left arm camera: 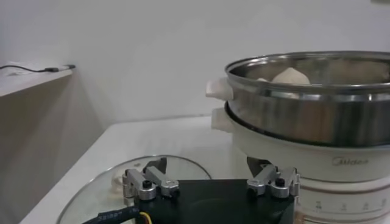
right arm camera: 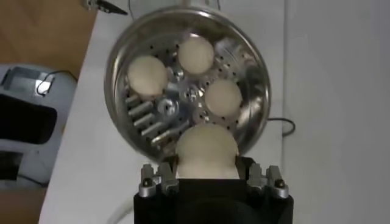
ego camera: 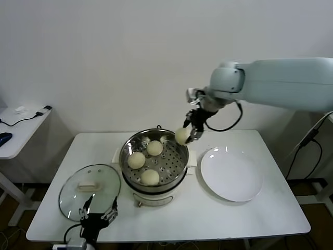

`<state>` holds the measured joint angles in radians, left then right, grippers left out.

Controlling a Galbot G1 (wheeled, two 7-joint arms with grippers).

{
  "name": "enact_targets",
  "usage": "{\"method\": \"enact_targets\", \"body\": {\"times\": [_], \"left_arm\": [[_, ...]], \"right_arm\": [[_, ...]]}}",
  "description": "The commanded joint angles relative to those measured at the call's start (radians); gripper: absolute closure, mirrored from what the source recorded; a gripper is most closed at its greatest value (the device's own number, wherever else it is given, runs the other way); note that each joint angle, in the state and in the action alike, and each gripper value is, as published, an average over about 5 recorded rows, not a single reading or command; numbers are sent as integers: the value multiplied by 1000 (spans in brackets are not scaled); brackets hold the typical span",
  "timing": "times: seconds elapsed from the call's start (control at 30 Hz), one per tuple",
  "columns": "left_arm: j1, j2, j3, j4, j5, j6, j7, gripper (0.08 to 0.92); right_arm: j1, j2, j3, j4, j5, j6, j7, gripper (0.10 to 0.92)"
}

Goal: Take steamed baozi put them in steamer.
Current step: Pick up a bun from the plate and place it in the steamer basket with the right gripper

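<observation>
Right tool [ego camera: 191, 130] hung above the far right rim of the steamer [ego camera: 179, 164], jaws closed around one steamed baozi [ego camera: 182, 136]. In the right wrist view that baozi [right arm camera: 206, 152] sat between the two fingers [right arm camera: 159, 181], over the pot's rim. Three other baozi lay on the perforated tray inside: one at the left [ego camera: 136, 160], one toward the back [ego camera: 154, 148], one at the front [ego camera: 150, 177]. Steamer stood on its white base near the middle of the tabletop [ego camera: 218, 219]. White plate [ego camera: 244, 190] lay just beside the steamer on the right, nothing on it. Glass lid [ego camera: 73, 195] with white handle lay flat on the tabletop left of the steamer. Left tool [ego camera: 98, 214] was parked low at the front edge, over the lid's near rim, jaws spread apart and holding nothing; whether it touched the lid, could not tell. Side table [ego camera: 23, 125] stood off at far left with cables on it.
</observation>
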<state>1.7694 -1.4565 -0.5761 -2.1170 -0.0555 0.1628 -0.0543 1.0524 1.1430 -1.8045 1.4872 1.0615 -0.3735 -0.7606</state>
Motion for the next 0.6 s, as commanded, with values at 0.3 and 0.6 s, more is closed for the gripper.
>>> {"method": "enact_targets", "body": {"times": [0.3,0.6], "left_arm": [[-4,-3,-1,2,-2,-1,1,177],[-5,-3,0,8,-1,1,2,177]], "right_arm": [[-244,173,6,-76,-34,-103,157,387],[-321,167,32,-141,-86,-99,161,389]]}}
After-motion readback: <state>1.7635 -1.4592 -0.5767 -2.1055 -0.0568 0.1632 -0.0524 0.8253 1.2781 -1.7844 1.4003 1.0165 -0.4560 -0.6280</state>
